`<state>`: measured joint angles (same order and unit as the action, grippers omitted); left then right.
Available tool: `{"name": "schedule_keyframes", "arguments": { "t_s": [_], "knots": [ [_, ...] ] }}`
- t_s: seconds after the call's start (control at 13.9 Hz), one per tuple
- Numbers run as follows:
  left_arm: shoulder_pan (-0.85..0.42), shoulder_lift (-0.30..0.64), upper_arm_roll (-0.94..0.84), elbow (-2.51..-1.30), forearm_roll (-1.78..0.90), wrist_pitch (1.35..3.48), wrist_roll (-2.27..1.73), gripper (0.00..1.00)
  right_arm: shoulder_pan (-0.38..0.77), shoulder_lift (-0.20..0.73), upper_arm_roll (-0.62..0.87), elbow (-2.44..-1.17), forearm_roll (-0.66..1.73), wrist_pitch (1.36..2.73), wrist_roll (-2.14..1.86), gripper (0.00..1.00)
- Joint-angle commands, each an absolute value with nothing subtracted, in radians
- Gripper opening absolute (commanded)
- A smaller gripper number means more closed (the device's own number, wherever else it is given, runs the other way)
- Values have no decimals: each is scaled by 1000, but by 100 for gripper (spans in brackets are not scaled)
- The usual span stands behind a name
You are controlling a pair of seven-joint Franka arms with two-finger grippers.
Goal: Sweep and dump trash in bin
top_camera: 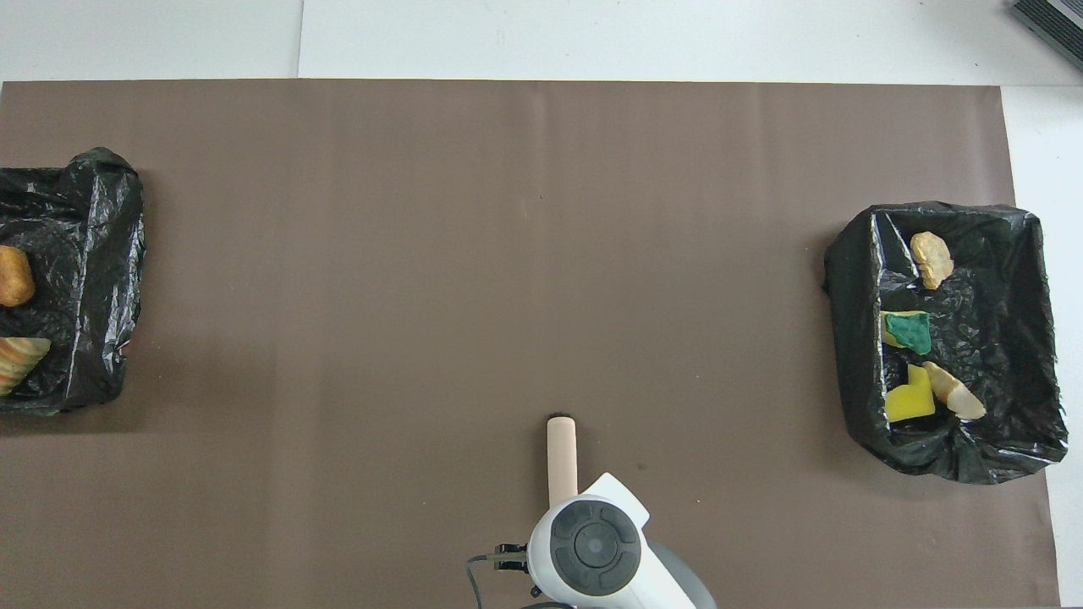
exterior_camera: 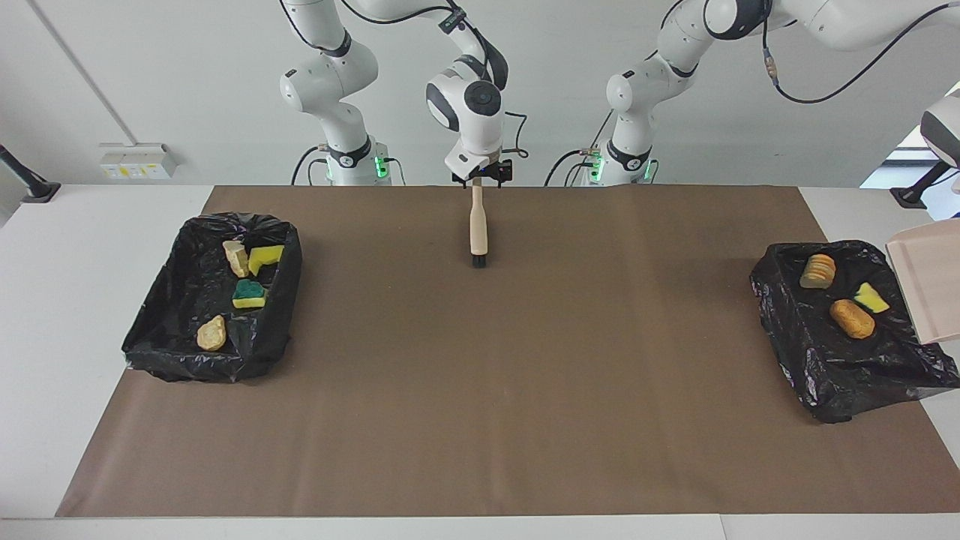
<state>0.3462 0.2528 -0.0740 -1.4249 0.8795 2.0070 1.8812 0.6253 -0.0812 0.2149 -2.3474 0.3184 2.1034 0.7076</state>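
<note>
A pink-beige dustpan hangs steeply tilted and bare over the black-lined bin at the left arm's end of the table. My left gripper is past the picture's edge and holds the pan. Three trash pieces lie in that bin: a ridged lump, a golden-brown lump and a yellow sponge bit. The wooden-handled brush lies on the brown mat near the robots. My right gripper sits at the handle's end, its fingers spread open on either side of it.
A second black-lined bin at the right arm's end holds several trash pieces, among them a yellow sponge and a green-topped one. The brown mat covers the table between the bins.
</note>
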Motion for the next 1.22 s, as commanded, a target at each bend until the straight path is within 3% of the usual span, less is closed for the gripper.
{"name": "schedule_keyframes", "arguments": {
  "t_s": [0.0, 0.22, 0.5, 0.79, 1.15],
  "knots": [
    [249, 230, -63, -1430, 803, 1889, 1829, 0, 552, -86, 213, -2255, 308, 1991, 672, 100],
    [123, 226, -64, -1430, 691, 1789, 1772, 0, 460, -150, 212, -2195, 267, 1884, 653, 100],
    [46, 241, -67, -1459, 536, 1772, 1564, 0, 350, -196, 200, -2106, 176, 1807, 625, 100],
    [-110, 279, -67, -1539, 454, 1769, 1165, 0, 342, -213, 4, -1992, 77, 1718, 502, 100],
    [-279, 346, -67, -1598, 293, 1795, 566, 0, 158, -199, -49, -1839, -12, 1634, 172, 100]
  ]
}}
